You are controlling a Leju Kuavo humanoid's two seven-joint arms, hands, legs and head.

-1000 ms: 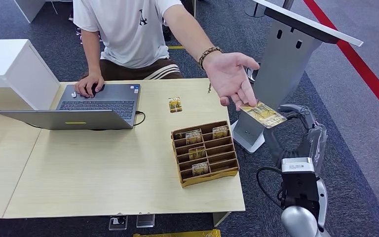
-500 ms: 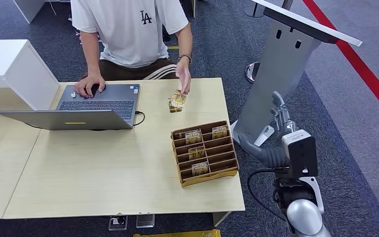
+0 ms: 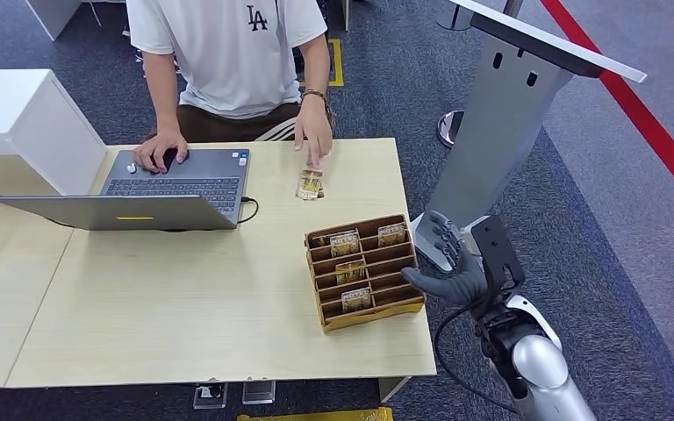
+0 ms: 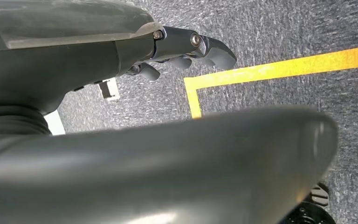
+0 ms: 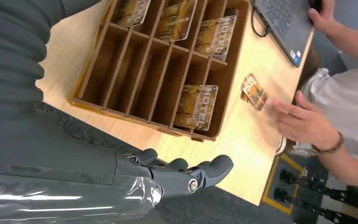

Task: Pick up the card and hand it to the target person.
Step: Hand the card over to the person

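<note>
Currently, the right hand is being held just off the right edge of the worktop, beside the wooden card rack; its fingers are being kept spread apart and nothing is being grasped. From the right wrist view, the same hand is being seen released, with its dark fingers extended over the worktop edge. The left hand is being hung over grey carpet marked with yellow tape; its fingers are being kept loosely apart with nothing visibly held. The card is being laid flat on the worktop, beyond the rack and to the right of the laptop, and is being touched by the fingertips of the person's hand. The person's other hand is being rested on the laptop. Several similar cards are being stored upright in the rack's slots. A grey stand is being seen on the floor, right of the worktop.
</note>
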